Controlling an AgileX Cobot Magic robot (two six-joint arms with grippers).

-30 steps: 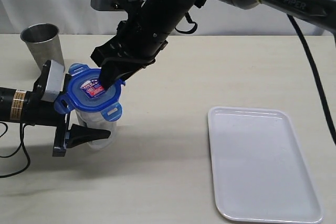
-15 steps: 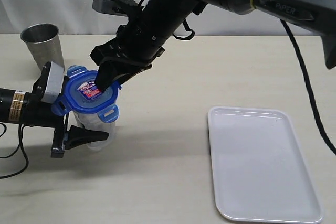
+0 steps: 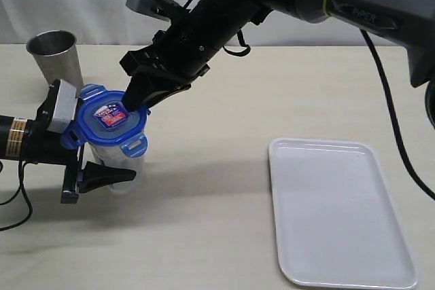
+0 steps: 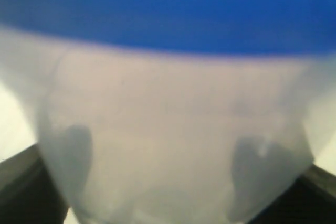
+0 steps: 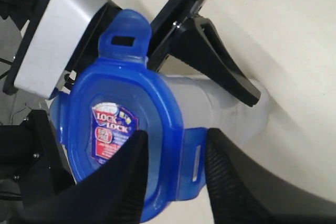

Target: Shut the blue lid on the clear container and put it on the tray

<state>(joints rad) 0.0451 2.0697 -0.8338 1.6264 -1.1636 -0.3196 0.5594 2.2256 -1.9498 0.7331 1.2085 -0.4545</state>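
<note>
The right gripper [image 5: 176, 135] is reaching down onto the blue lid [image 3: 107, 119], its two fingers straddling the lid's rim and one side flap. Whether they are pinching it cannot be told. Directly beneath them, the lid is sitting on top of the clear container [image 3: 128, 157], which is standing upright. The left gripper [image 4: 168, 198] is clasping the container's body just under the lid. A metal cup [image 3: 54, 56] is standing near, behind the left gripper. The tray [image 3: 340, 215] is lying well apart from both grippers, on the right arm's side.
</note>
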